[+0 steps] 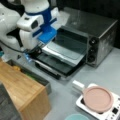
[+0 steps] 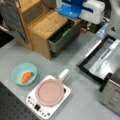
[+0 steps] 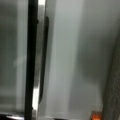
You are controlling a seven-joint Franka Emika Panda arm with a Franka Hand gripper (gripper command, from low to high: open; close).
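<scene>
Grey counter (image 1: 105,72) holds a toaster oven (image 1: 100,32), its door (image 1: 58,62) folded down. Gripper (image 1: 35,53) hovers at the door's handle (image 3: 43,62); finger state unclear. Approach squarely, slowly.

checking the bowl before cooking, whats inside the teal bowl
In a front view the teal bowl holds one orange, carrot-like piece lying on its bottom. Nothing else shows in it. In a front view only its rim shows, so its inside is hidden there.
</scene>
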